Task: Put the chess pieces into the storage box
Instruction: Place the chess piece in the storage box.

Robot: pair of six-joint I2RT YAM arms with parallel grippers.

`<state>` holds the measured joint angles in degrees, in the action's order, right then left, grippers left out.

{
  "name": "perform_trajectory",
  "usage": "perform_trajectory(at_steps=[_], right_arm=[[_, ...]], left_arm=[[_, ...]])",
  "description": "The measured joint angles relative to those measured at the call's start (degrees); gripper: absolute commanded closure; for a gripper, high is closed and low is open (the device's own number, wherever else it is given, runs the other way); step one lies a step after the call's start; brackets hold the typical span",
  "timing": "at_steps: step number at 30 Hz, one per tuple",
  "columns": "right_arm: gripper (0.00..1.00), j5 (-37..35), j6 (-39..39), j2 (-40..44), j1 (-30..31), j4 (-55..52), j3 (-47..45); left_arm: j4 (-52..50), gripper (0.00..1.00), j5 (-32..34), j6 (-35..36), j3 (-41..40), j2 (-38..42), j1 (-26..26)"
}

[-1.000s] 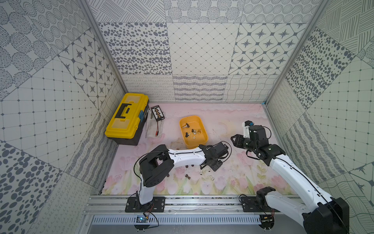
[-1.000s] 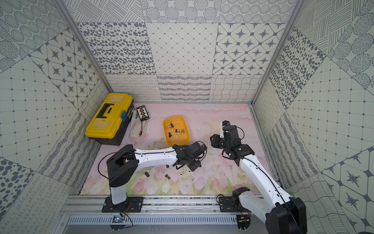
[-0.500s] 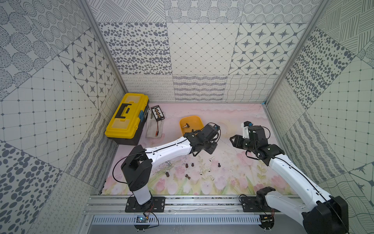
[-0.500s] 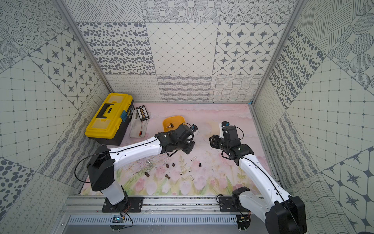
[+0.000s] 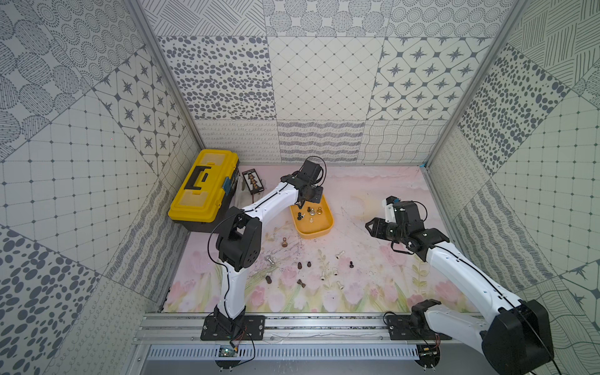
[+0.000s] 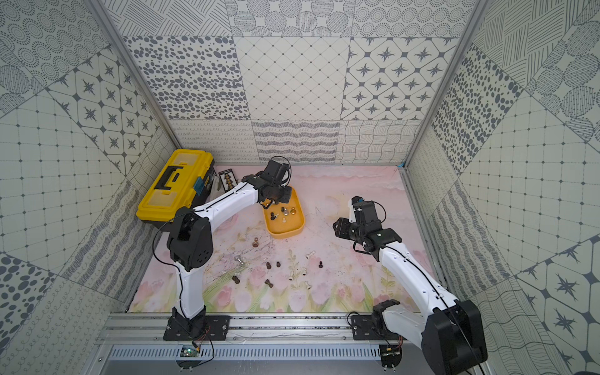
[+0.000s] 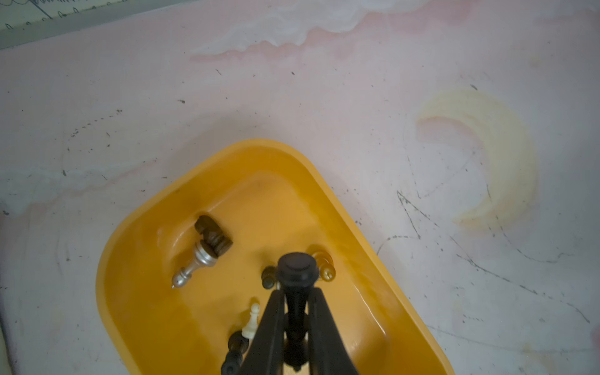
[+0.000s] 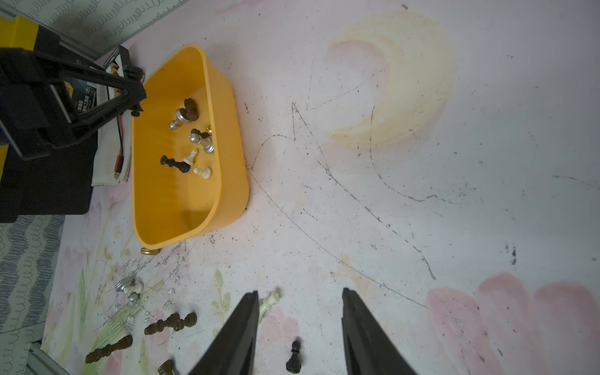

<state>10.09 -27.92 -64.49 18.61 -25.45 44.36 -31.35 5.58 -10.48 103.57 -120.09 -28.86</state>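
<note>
Left jaws clench a dark chess piece point(image 7: 297, 268) by its thin stem, likely light and slippery; right jaws released.

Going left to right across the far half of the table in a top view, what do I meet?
In a top view: yellow toolbox → black card → storage box → right end effector.
</note>
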Motion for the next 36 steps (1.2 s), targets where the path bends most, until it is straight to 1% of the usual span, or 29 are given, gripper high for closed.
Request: perform_trajectory(at_steps=[4, 6, 7, 10, 12, 18, 20, 23, 28, 30, 33, 36], right_arm=[[0.52, 1.5, 0.3, -2.4, 0.0, -0.5, 0.9], [0.52, 2.2, 0.5, -3.9, 0.0, -0.9, 1.7], [0.52, 2.5, 0.6, -4.3, 0.0, -1.0, 1.9], [0.51, 3.1, 1.2, -4.4, 0.0, -1.7, 2.1], [0.51, 3.7, 1.4, -4.4, 0.0, -2.3, 2.3], [0.51, 5.5, 2.0, -4.4, 0.5, -5.6, 3.8], [0.51, 5.4, 2.7, -4.4, 1.8, -7.4, 4.4], [0.51, 4.0, 3.3, -4.3, 5.5, -10.5, 5.1], [0.56, 0.7, 3.5, -3.5, 14.3, -14.2, 5.0], [0.58, -0.4, 3.2, -3.0, 16.7, -14.4, 4.0], [0.61, -1.9, 2.6, -2.9, 18.3, -14.6, 1.5], [0.62, -3.0, 1.8, -3.2, 18.6, -14.7, -1.2]], left_arm=[[-1.6, 0.92, -0.5, 0.0, 7.8, -7.5, 1.9], [-2.4, 0.89, -0.6, 0.0, 10.4, -10.3, 2.4], [-2.8, 0.86, -0.7, 0.0, 11.4, -11.4, 2.5], [-3.6, 0.72, -1.0, 0.0, 12.9, -13.3, 2.8], [-3.9, 0.66, -1.1, -0.1, 13.3, -13.7, 2.8], [-4.3, 0.64, -2.2, -0.6, 13.4, -12.6, 2.8], [-4.3, 0.64, -2.4, -0.8, 12.2, -10.7, 2.7], [-4.0, 0.64, -2.6, -0.9, 9.1, -6.5, 2.4], [-3.6, 0.63, -2.5, -0.9, 1.8, 4.3, 0.2], [-3.3, 0.63, -2.5, -0.7, -1.1, 8.8, -1.2], [-3.1, 0.63, -2.6, -0.5, -6.6, 16.4, -3.6], [-2.5, 0.63, -3.5, -0.9, -13.4, 24.2, -5.3]])
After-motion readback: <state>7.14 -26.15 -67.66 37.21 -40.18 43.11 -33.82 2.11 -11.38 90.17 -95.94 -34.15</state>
